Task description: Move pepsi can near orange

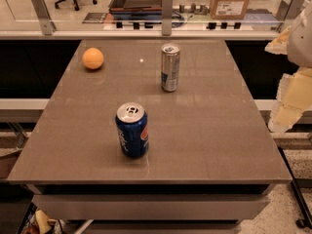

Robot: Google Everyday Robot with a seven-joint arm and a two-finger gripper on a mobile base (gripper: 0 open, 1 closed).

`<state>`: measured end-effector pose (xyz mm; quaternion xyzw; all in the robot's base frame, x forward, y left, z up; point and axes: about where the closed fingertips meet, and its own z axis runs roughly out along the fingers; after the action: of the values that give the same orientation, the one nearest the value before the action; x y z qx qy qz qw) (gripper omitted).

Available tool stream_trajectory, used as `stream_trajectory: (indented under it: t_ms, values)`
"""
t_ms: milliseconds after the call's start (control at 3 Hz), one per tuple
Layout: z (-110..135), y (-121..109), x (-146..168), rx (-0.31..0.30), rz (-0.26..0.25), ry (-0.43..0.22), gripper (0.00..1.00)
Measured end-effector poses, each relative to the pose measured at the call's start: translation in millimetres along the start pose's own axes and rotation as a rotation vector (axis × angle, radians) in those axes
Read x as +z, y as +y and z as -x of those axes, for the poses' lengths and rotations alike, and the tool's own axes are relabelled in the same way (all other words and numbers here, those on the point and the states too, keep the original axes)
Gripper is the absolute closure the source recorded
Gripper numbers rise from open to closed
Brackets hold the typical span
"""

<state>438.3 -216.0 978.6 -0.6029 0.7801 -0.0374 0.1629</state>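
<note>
The pepsi can (132, 129) is a short dark-blue can with a red-white logo and a silver top. It stands upright near the front middle of the grey table (204, 130). The orange (92, 58) is a small round fruit at the far left of the table, well away from the can. My gripper (288, 101) is a pale yellowish shape at the right edge of the view. It hangs beside the table's right edge, apart from both things and holding nothing that I can see.
A taller slim silver-and-blue can (170, 67) stands upright at the far middle of the table, between the orange and my arm. A glass partition with metal posts (166, 11) runs behind the table. A cardboard box (230, 1) stands beyond it.
</note>
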Motion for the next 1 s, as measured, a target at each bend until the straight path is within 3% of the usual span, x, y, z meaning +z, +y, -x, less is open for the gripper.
stream_trajectory:
  t_ms: [667, 1000]
  values:
    - [2.9, 2.2, 0.9, -0.003, -0.002, -0.028, 0.00]
    - [12.3, 7.5, 10.1, -0.014, 0.009, -0.105, 0.00]
